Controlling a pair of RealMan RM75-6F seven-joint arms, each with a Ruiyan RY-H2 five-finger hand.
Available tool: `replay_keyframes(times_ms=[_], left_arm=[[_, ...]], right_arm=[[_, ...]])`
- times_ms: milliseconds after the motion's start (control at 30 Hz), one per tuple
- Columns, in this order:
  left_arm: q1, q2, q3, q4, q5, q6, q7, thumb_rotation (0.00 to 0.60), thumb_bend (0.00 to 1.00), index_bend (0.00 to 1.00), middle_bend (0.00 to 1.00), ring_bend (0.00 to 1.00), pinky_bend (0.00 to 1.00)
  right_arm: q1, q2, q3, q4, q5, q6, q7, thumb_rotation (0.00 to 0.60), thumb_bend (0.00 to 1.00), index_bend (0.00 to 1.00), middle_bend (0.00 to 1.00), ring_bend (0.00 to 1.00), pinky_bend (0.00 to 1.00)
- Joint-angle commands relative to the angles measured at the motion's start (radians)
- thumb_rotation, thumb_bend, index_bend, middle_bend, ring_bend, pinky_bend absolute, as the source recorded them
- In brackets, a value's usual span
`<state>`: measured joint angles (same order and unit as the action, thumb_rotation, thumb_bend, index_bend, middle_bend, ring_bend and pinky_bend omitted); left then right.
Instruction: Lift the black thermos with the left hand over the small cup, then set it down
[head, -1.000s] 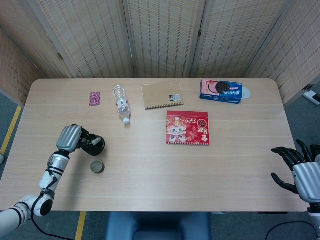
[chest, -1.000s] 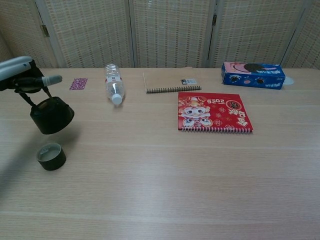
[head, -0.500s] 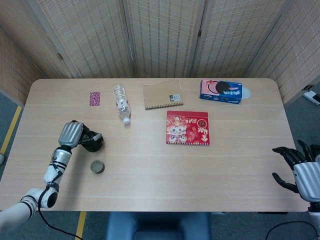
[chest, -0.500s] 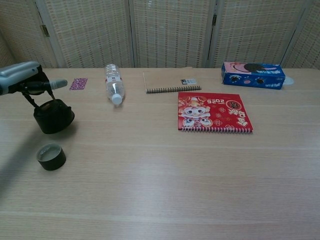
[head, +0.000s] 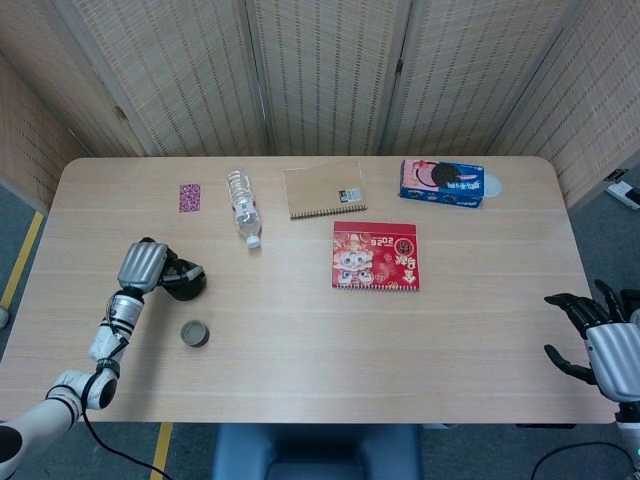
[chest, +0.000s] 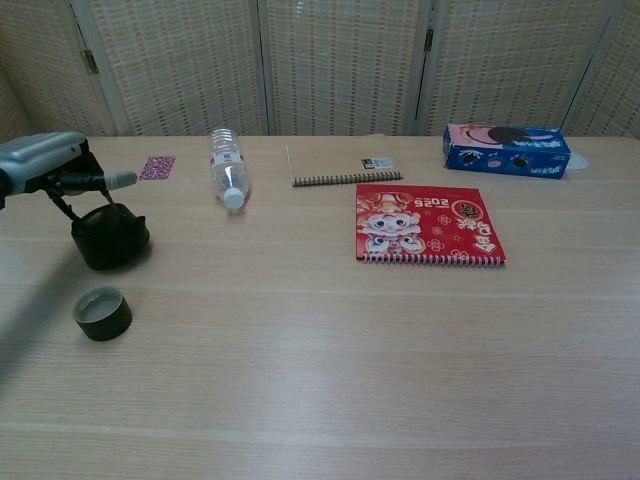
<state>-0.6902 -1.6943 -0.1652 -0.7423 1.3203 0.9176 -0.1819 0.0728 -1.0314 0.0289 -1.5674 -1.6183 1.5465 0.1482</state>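
Since a second earlier the black thermos (head: 184, 283) had come down onto the table (head: 300, 350) behind the small cup (head: 194, 333), left hand (head: 143, 266) gripping it; right hand (head: 600, 340) hung off-edge, fingers spread. Chest view: left hand (chest: 45, 165) on the thermos top (chest: 108, 236), cup (chest: 102, 313) just in front.

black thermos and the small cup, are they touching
Apart. The chest view shows bare table between the black thermos and the small cup.

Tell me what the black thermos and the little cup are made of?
The thermos looks like matte black plastic or coated metal: dark and dull, without shine, so I can't tell which. The cup looks like metal, maybe steel: a greyish-olive wall with a paler, faintly shiny inside.
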Motion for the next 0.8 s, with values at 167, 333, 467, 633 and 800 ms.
replay_keyframes(times_ms=[167,333,467,633,800], left_arm=[[-0.001,-0.009,0.012,-0.001,0.009,-0.007,0.010,0.125,0.17,0.91,0.98,0.75,0.35],[0.001,0.005,0.009,-0.039,-0.001,-0.015,0.042,0.087,0.17,0.79,0.86,0.64,0.34],[0.004,0.023,0.006,-0.076,-0.012,-0.022,0.059,0.033,0.17,0.71,0.74,0.54,0.29],[0.006,0.047,0.000,-0.121,-0.034,-0.044,0.087,0.011,0.17,0.52,0.52,0.35,0.13],[0.008,0.060,-0.012,-0.149,-0.058,-0.051,0.105,0.004,0.17,0.33,0.35,0.20,0.05]], right_arm=[[0.003,-0.001,0.001,0.000,-0.001,-0.004,0.001,0.600,0.27,0.23,0.29,0.27,0.04],[0.003,-0.003,0.000,0.003,-0.001,-0.005,0.004,0.600,0.27,0.23,0.29,0.27,0.04],[0.002,-0.004,0.000,0.006,-0.003,-0.001,0.006,0.600,0.27,0.23,0.29,0.27,0.04],[0.000,-0.005,-0.001,0.009,-0.004,0.002,0.010,0.600,0.27,0.23,0.29,0.27,0.04],[-0.002,-0.003,-0.001,0.008,-0.009,0.008,0.010,0.600,0.27,0.23,0.29,0.27,0.04]])
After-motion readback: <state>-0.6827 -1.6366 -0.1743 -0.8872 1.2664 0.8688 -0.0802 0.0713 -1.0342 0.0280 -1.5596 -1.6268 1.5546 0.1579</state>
